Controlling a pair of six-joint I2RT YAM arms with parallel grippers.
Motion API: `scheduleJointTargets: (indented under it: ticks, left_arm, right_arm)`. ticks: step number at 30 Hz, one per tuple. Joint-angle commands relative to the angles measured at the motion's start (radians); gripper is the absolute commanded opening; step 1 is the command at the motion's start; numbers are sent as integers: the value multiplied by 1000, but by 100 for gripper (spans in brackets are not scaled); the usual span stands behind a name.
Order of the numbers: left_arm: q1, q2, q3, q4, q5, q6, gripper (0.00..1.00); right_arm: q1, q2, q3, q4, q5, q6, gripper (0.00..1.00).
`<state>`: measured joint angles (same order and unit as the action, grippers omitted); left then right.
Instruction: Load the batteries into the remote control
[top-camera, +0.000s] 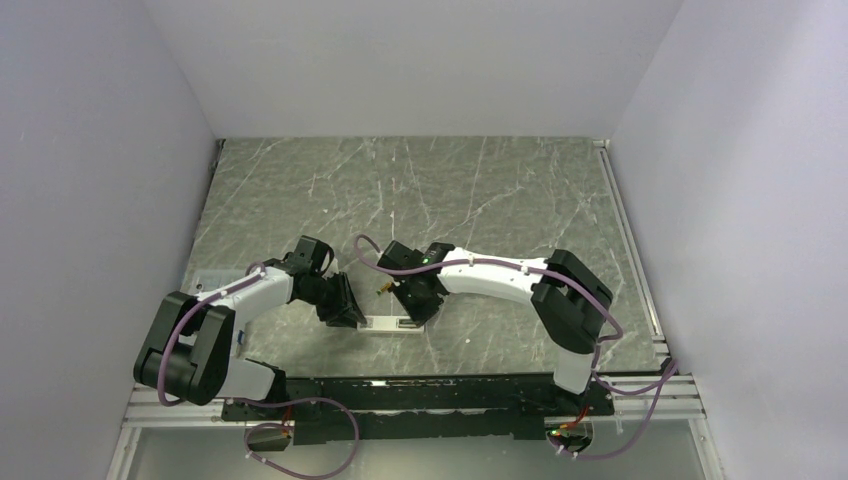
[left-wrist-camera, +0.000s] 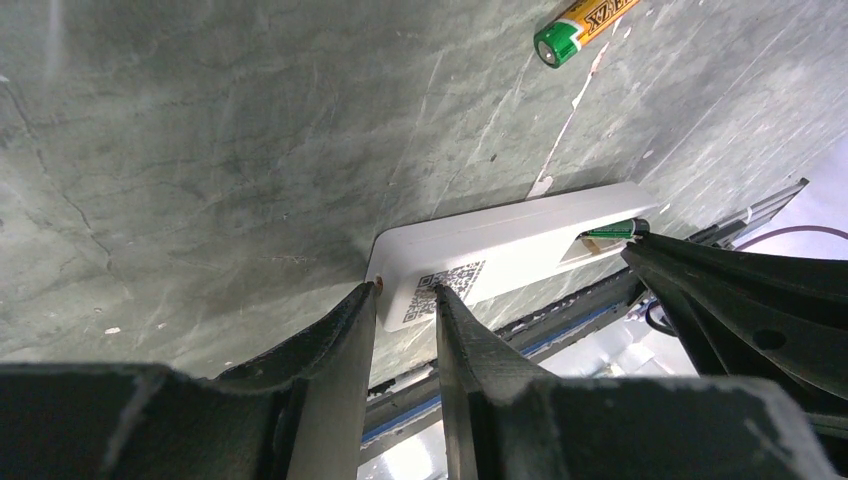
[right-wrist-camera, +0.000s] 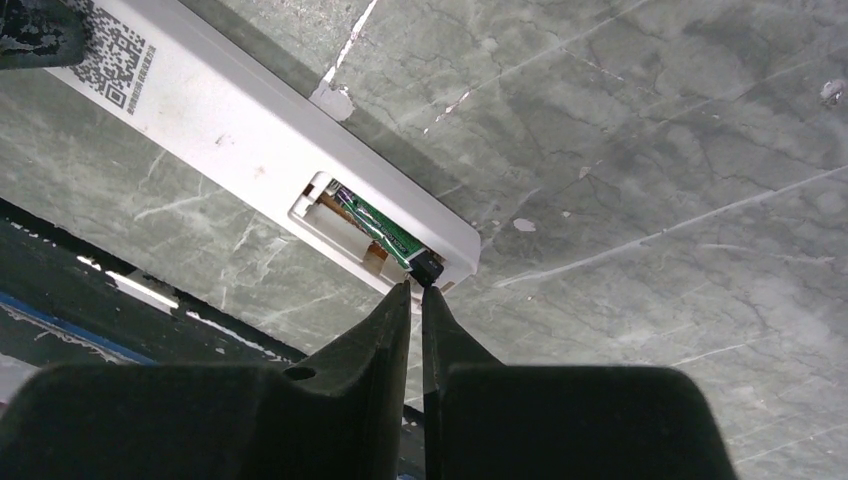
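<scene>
The white remote control (top-camera: 392, 325) lies back-up near the table's front edge, with a QR label and its battery bay open (right-wrist-camera: 230, 110). My left gripper (top-camera: 345, 305) has narrow jaws whose tips (left-wrist-camera: 408, 288) bear on the remote's label end (left-wrist-camera: 520, 240). A greenish battery (right-wrist-camera: 385, 235) lies in the bay, also seen in the left wrist view (left-wrist-camera: 612, 230). My right gripper (top-camera: 425, 305) is shut, its tips (right-wrist-camera: 417, 287) touching that battery's dark end. The orange-gold battery (left-wrist-camera: 575, 28) lies loose on the table behind the remote (top-camera: 383, 288).
The black mounting rail (top-camera: 420, 395) runs just in front of the remote. Grey marble tabletop (top-camera: 450, 190) stretches behind, with white walls on three sides. A small white chip (right-wrist-camera: 330, 100) lies beside the remote.
</scene>
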<state>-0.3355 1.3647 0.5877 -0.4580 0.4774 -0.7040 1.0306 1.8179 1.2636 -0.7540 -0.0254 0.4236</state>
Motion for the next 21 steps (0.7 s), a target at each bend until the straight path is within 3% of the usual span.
scheduleJointTargets:
  ticks: [1,21]
  left_arm:
    - [-11,-22,9,40,29,-16,34]
    - [-25,-28,7,49,35,-20,34]
  right_arm:
    - [-3,16,49,32,-17,12,11]
    - [-1,90,106,6,-87,0,8]
